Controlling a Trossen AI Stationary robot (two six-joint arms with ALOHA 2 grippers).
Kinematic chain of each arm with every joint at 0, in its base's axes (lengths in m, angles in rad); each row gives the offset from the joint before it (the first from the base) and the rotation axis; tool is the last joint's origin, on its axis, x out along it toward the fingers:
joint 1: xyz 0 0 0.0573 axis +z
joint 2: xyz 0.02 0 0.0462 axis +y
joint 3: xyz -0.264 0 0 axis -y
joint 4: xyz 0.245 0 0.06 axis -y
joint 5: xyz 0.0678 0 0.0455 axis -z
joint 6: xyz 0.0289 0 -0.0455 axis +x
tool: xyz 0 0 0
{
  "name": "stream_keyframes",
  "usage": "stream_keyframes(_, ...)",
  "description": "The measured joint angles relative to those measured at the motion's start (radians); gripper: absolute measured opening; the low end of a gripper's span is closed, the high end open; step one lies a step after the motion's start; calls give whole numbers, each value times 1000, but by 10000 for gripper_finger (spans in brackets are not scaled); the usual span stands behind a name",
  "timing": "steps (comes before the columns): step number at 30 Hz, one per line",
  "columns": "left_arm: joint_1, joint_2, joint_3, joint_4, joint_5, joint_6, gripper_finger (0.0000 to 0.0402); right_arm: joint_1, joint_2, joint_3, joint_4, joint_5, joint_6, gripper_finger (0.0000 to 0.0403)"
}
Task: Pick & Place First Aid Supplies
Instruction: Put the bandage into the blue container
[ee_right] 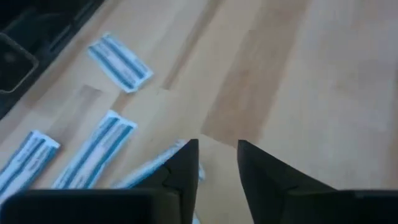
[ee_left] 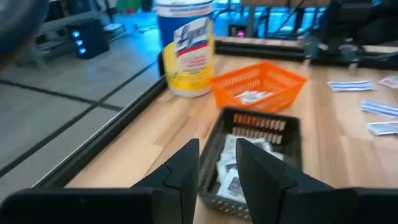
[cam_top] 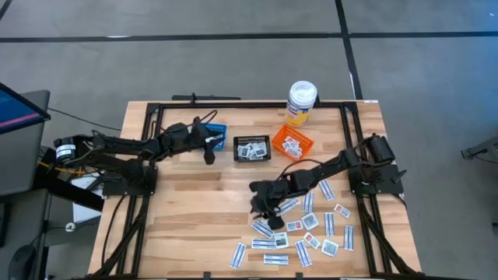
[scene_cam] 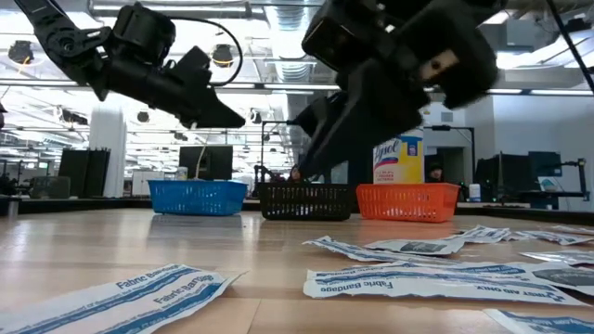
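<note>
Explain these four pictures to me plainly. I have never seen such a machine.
This is a robot with two dark arms at a wooden table, each ending in a two-finger pincer. One picture looks down from above, one looks level across the tabletop, and two come from cameras on the wrists. The left pincer hangs beside the black basket, open and empty. The right pincer is over the scattered white first aid packets, its fingers apart, with nothing gripped. At the back stand a blue basket, an orange basket and a white bottle. Some packets already lie in the black and orange baskets.

Open-plan lab or office: ceiling strip lights [scene_cam: 83, 88], monitors [scene_cam: 506, 173], wooden robot table [cam_top: 194, 210].
</note>
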Motion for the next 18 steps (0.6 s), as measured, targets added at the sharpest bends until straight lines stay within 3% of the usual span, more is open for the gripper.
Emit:
stream_keyframes(11,8,0,0,6,5,19,106,46,96,3,22,73,-25,191)
stream_keyframes(18,8,0,1,4,5,17,106,38,119,10,-3,79,-143,190)
